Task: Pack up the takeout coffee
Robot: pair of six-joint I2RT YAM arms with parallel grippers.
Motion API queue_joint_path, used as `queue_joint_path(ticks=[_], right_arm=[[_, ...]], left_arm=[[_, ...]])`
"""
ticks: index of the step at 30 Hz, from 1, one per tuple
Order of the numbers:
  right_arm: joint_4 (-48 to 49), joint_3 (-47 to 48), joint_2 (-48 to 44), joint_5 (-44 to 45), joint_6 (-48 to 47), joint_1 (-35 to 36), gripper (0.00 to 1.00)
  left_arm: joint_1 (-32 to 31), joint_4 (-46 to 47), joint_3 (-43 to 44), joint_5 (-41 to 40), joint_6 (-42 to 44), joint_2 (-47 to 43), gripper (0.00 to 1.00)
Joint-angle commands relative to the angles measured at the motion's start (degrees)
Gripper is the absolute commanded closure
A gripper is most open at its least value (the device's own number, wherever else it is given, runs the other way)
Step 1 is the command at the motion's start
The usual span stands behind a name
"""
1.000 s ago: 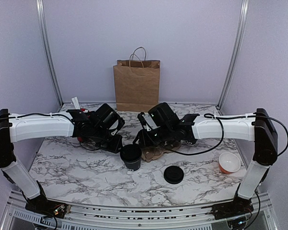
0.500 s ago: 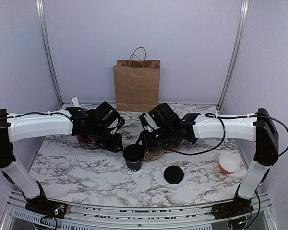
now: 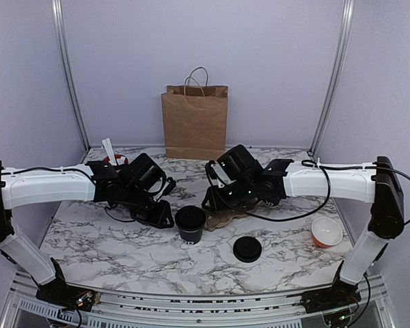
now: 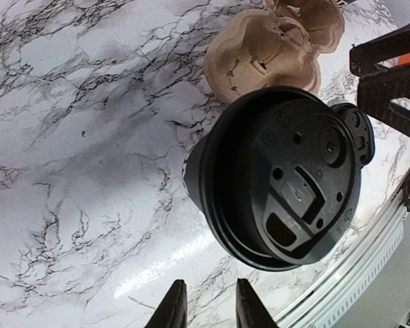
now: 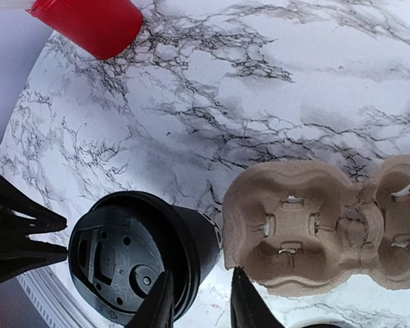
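Brown tray (image 3: 227, 220) is half hidden under the right gripper (image 5: 201, 273). The black takeout coffee (image 3: 190, 223) stands just beside it, with bare table (image 3: 102, 239) to its left. The left gripper (image 4: 209, 287) and the right one are a little spread and empty.

**Overhead view.** You see the cardboard carrier (image 3: 223, 220) only as a sliver at 3 o'clock of the takeout coffee (image 3: 190, 223); the right arm (image 3: 321, 183) covers the rest. The red holder (image 3: 114, 159), at 10 o'clock of the cup, is mostly hidden behind the left arm (image 3: 48, 186). The white print (image 3: 189, 240) is too small for you to read.

**Left wrist view.** The fitted lid (image 4: 287, 184) hides most of the cup's wall, and the carrier runs off at 12 o'clock.

**Right wrist view.** The holder is cut off at 11 o'clock and the carrier at 3 o'clock.
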Motion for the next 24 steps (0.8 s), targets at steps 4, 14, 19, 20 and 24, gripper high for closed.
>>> queue_joint_path(ticks=[4, 14, 19, 20, 24], right_arm=[[-3.52, 0.6, 1.54, 0.54, -1.54, 1.13, 0.74], [-5.09, 1.47, 2.77, 0.66, -1.29, 3.41, 0.76], [-4.91, 1.34, 2.82, 0.72, -0.45, 4.61, 0.76], [-4.86, 1.3, 2.83, 0.72, -0.35, 4.79, 0.76], [-4.66, 1.26, 2.75, 0.89, 0.3, 5.42, 0.76]], left_arm=[[-1.55, 2.8, -1.68, 3.45, -0.17, -1.81, 0.75], [-1.5, 3.74, -1.19, 1.83, -0.12, 0.32, 0.75], [-1.11, 3.8, -1.04, 0.54, -0.11, 1.27, 0.76], [-0.94, 3.82, -0.99, 0.28, -0.1, 1.39, 0.76], [-0.08, 3.8, -0.45, -0.21, 0.26, 2.0, 0.76]])
